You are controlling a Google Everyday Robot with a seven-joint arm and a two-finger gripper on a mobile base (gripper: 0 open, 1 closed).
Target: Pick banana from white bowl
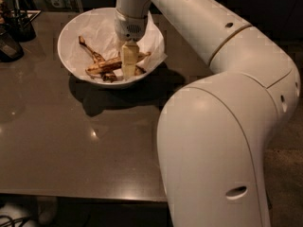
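Currently gripper (pixel 129 69) down inside white bowl (pixel 66 56), at banana (pixel 106 65); open or closed: cannot tell.

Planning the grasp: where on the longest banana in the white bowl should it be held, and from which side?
Probably mid-length, from above: the banana lies flat and nearly crosswise, and the white bowl has high walls that block sideways approaches. The gripper is down inside the bowl, at that middle stretch.
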